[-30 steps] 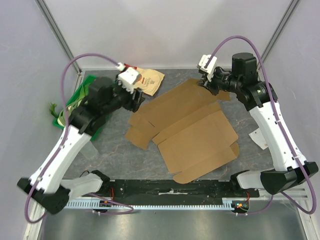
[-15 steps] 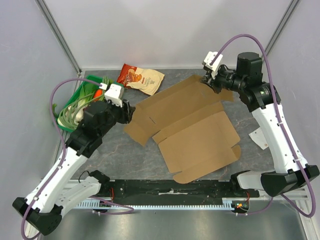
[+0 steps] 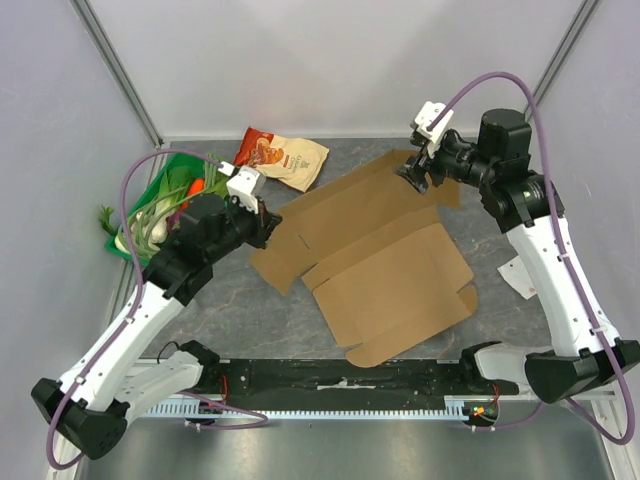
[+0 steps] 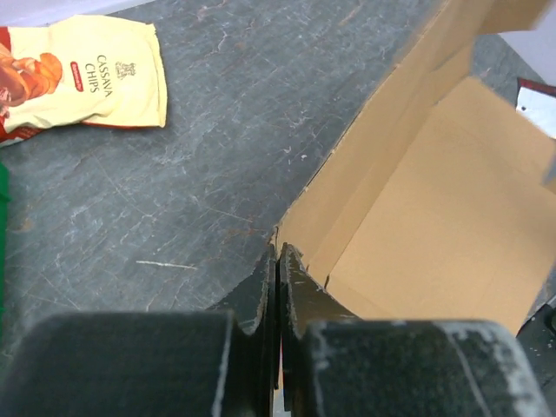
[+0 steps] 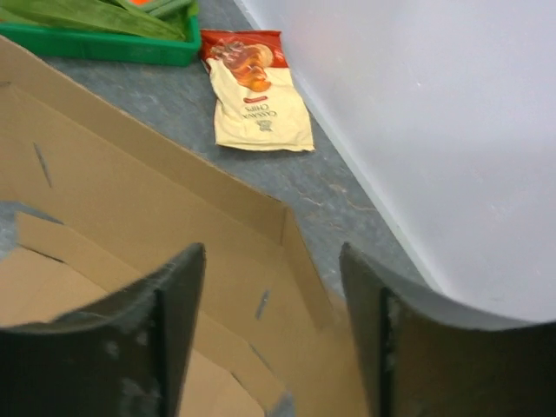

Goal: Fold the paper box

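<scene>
**A:** Entry one, the paper box. Where is it and in what state?

**B:** Paper box [image 3: 385, 270]: brown corrugated cutout, mostly opened out flat, in the middle of the worktop [image 3: 225, 305]. Creases and flaps are visible. In the left wrist view, the flap at its left edge stands up off the surface.

**A:** Entry two, left end effector?

**B:** Left end effector [image 4: 278, 254]: at the left edge of the cutout. Its fingers are pressed together with the end of that raised flap pinched between them.

**A:** Entry three, right end effector?

**B:** Right end effector [image 5: 271, 261]: over the far right corner of the cutout. Its fingers are spread apart with nothing between them. I can't tell whether they touch the cardboard.

**A:** Other items?

**B:** Snack bag [image 3: 284, 157]: cream and red, lying flat at the far edge, apart from the cardboard. Green tray [image 5: 95, 48]: far left, holding leafy greens [image 5: 87, 13]. White slip [image 3: 518, 276]: on the right, just beside the right arm.
</scene>
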Action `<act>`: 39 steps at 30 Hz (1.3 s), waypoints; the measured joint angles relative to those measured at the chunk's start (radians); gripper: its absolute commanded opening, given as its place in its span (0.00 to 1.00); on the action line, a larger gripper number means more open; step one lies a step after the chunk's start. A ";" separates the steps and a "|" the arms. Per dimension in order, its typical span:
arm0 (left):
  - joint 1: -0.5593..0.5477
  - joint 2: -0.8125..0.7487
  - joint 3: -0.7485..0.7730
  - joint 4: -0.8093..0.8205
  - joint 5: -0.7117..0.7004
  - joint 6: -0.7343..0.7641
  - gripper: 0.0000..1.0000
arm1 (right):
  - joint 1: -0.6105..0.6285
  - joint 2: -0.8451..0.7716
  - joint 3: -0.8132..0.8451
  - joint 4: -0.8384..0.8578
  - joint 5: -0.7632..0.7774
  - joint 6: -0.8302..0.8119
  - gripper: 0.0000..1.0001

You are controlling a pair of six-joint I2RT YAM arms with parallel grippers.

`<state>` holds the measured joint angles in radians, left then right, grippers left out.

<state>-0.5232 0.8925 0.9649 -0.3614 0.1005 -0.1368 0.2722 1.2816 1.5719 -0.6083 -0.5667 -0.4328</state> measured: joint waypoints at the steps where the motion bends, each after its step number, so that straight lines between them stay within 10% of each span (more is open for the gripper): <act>1: 0.000 0.018 0.010 -0.003 0.011 0.014 0.02 | 0.000 -0.008 -0.012 0.020 0.010 0.005 0.94; 7: 0.000 0.116 0.124 -0.057 0.039 0.171 0.02 | 0.058 -0.010 0.010 0.014 0.108 0.013 0.95; 18: 0.000 0.135 0.208 -0.064 0.142 0.392 0.02 | 0.453 0.283 0.366 -0.170 0.180 -0.174 0.72; 28: 0.010 0.135 0.208 -0.101 0.161 0.434 0.02 | 0.535 0.386 0.369 -0.253 0.229 -0.265 0.47; 39: 0.013 0.111 0.203 -0.121 0.170 0.435 0.02 | 0.546 0.360 0.305 -0.162 0.320 -0.311 0.53</act>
<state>-0.5098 1.0031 1.1675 -0.4824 0.2703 0.2981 0.8177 1.6417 1.8771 -0.7704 -0.2462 -0.7437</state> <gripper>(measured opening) 0.034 0.547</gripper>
